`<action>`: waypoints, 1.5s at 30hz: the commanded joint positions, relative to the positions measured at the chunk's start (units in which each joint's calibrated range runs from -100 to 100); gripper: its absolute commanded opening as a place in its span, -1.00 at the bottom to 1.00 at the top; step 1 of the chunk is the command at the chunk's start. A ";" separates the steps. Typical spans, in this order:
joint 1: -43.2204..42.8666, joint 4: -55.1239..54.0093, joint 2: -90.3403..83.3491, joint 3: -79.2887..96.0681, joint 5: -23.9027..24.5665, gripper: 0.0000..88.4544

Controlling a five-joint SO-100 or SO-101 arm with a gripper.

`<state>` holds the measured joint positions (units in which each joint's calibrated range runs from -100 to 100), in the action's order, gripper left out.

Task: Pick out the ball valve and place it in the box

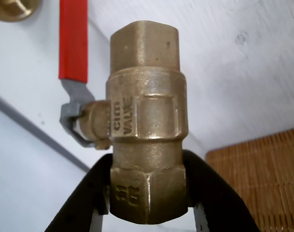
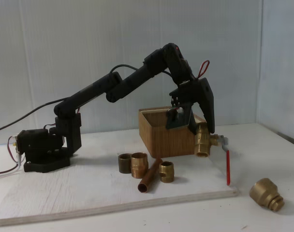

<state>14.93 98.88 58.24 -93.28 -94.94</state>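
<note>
The wrist view shows raised letters on the bumpy brass ball valve (image 1: 147, 125). The black gripper (image 1: 148, 193) has its jaws clamped on the valve's bottom end. In the fixed view the valve (image 2: 203, 141) seems to hang just off the board, red handle pointing to 6 o'clock, right beside the ribbed wooden box (image 2: 159, 135).

In the fixed view the box (image 2: 161, 133) sits at centre on the board (image 2: 89, 193), which lies on the desk (image 2: 263, 145). The claw (image 2: 201, 130) holds the valve (image 2: 203, 141) just right of the box, at its front corner. Three sleeves (image 2: 139, 164) and a pipe (image 2: 149, 178) lie before the box. A cap (image 2: 267, 193) rests lower right, off the board. The arm's base (image 2: 43, 150) stands at left.
</note>
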 commanded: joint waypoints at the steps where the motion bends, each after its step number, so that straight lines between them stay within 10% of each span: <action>1: -0.98 0.26 -7.75 -5.09 0.27 -0.93; 45: -10.06 0.34 -30.64 -4.73 4.10 -0.94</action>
<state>6.34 98.97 34.52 -93.28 -91.68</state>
